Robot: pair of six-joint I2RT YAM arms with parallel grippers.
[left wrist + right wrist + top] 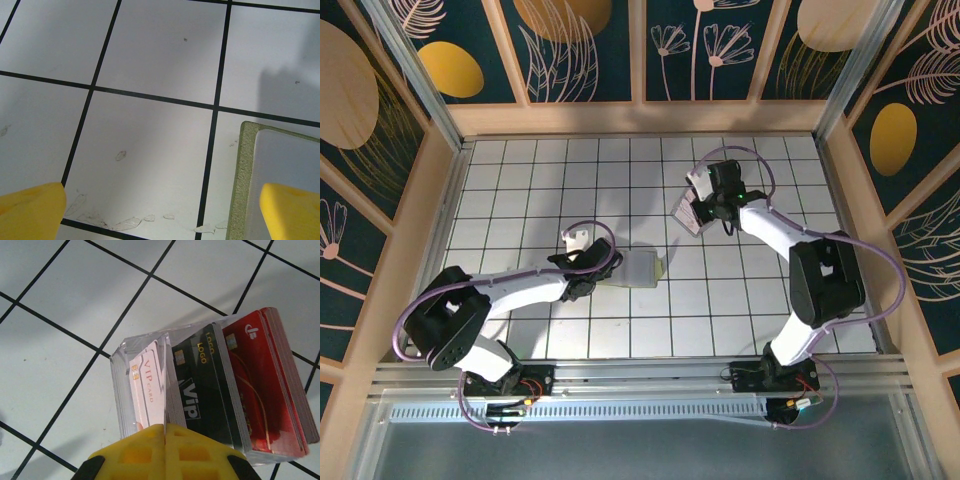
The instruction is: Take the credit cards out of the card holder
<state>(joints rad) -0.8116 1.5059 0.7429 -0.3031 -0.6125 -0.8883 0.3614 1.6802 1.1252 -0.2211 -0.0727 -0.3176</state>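
So the right gripper [165, 432] is sitting with its yellow fingers clenched tight together, and they're pinching the near edge of the clear card holder that's carrying the credit cards [210, 385]. The cards are fanning out a bit inside it: a white one [147, 390] reading VIP CARD on the left, a black VIP one [200, 395] with gold LOGO lettering in the middle, and a red bunch [265, 385] on the right. From the top camera that whole bundle [688, 213] is hanging out toward the back right of the tiled table [520, 190], right at the tip of the right arm. A separate green-rimmed object is lying flat on the tiles around the middle of the table, well apart from the cards, with its pale inside facing up. The left gripper [162, 200] is hovering low right by it with its jaws spread wide and nothing between them. In the left wrist view one yellow fingertip [287, 210] is showing over the object's pale panel, with the green rim [245, 170] just beside it. The other fingertip [30, 210] is out over bare tile. I can't tell if that finger is actually touching the object.
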